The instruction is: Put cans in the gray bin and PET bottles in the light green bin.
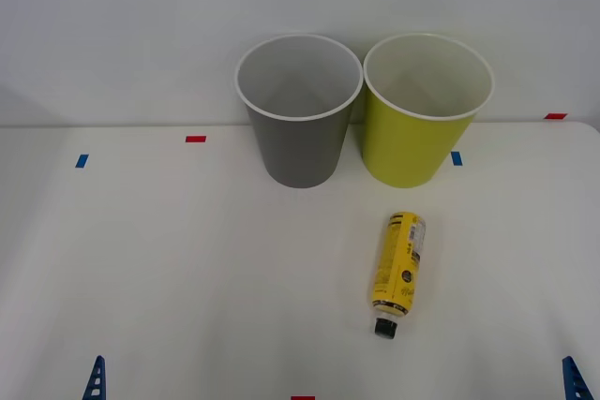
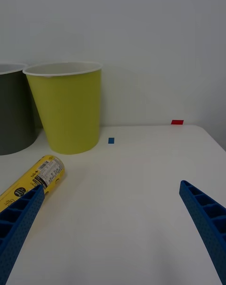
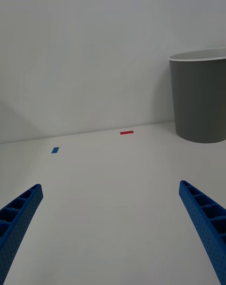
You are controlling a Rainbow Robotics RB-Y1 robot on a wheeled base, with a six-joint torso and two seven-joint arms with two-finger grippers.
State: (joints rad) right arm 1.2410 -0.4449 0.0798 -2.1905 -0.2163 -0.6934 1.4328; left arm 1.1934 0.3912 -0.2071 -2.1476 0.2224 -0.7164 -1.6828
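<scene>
1. Gray bin (image 1: 298, 128) & light green bin (image 1: 424, 124) upright, just beside each other at back of white counter (image 1: 187, 259).
2. PET bottle (image 1: 399, 269) lies on its side in front of green bin, black cap toward robot.
3. Left claw (image 3: 110, 228) released, raised at near left.
4. Right claw (image 2: 110, 223) released, near right, bottle just past one finger.

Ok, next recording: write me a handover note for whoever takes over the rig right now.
Left claw: open, holding nothing, raised at the table's near left.
Right claw: open, holding nothing, near right, beside the bottle.
Small yellow-labelled, black-capped PET bottle: lying on the white table, in front of the round yellow-green bin; round gray bin stands to that bin's left.
Done: nothing.
Left: bottle into the yellow-green bin.
</scene>
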